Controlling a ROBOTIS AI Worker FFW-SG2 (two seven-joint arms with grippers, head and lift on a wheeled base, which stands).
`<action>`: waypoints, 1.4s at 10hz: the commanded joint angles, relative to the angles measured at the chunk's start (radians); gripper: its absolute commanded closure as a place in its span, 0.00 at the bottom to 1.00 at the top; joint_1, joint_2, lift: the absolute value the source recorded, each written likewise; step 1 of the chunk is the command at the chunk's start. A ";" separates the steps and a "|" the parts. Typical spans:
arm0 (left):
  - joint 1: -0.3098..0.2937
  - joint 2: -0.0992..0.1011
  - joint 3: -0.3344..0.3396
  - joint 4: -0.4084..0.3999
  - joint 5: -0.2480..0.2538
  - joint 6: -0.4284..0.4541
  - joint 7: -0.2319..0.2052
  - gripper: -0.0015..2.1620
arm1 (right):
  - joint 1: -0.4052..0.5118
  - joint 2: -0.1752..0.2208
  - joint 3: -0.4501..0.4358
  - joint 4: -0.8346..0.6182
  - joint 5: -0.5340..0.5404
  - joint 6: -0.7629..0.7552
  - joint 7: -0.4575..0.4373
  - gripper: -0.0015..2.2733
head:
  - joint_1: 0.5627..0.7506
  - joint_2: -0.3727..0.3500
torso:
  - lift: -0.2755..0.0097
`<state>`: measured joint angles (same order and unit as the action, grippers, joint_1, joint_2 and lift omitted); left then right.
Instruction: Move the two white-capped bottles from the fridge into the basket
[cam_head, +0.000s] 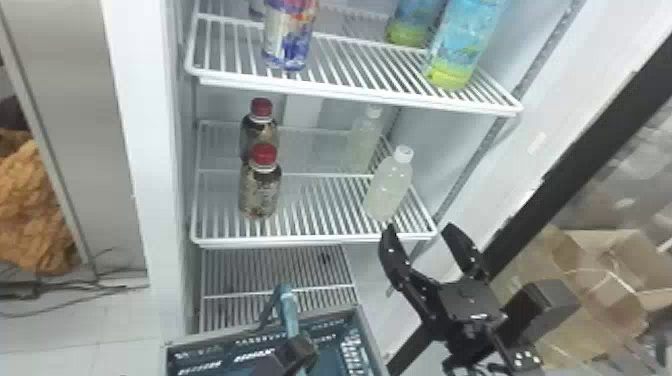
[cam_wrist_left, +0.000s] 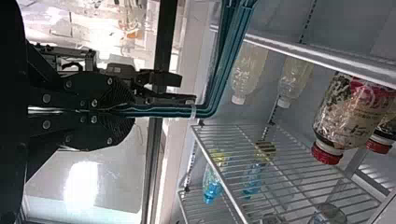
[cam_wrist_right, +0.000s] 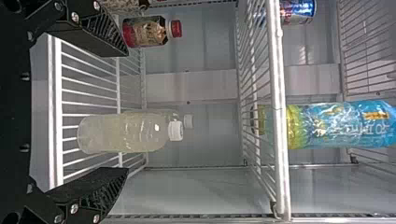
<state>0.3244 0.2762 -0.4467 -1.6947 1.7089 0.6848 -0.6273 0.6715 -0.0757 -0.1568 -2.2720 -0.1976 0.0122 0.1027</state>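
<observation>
A: Where are the fingers?

B: On the right gripper (cam_head: 419, 231), the fingers (cam_head: 395, 255) are spread and empty, beside the front edge of a white wire shelf (cam_head: 320, 240). The left gripper (cam_wrist_left: 127, 111) is clenched on the teal handle (cam_wrist_left: 226, 60) of the basket (cam_head: 327, 313).

A: And the bottles?

B: In the head view, outward from the right fingers: the front white-capped bottle (cam_head: 387, 190) is near, at eleven o'clock, upright on the shelf. The back white-capped bottle (cam_head: 363, 142) stands behind it, also towards eleven. The basket is at eight o'clock.

A: How will the front one handle?

B: My guess: clear plastic holding pale liquid, so fairly weighty, with thin walls that give under a hard squeeze and may be slick from the cold. Take it round the middle of its body, below the sloping shoulder, one finger each side. Gripping the cap could let it swing. The back one should feel alike.
</observation>
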 joint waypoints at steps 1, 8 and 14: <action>0.002 0.000 0.000 0.000 0.000 0.000 0.000 0.52 | -0.028 -0.012 0.007 0.027 -0.004 0.000 0.000 0.08 | 0.70 0.03 | 0.05; 0.004 -0.002 0.002 0.000 0.004 0.007 0.000 0.52 | -0.154 -0.035 0.033 0.175 0.006 -0.032 -0.017 0.08 | 0.70 0.03 | 0.05; -0.008 -0.002 -0.006 0.000 -0.002 0.020 0.001 0.52 | -0.286 -0.049 0.035 0.320 0.008 -0.039 -0.023 0.08 | 0.70 0.03 | 0.05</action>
<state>0.3163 0.2755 -0.4526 -1.6947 1.7078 0.7043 -0.6258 0.3951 -0.1227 -0.1216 -1.9641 -0.1889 -0.0273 0.0802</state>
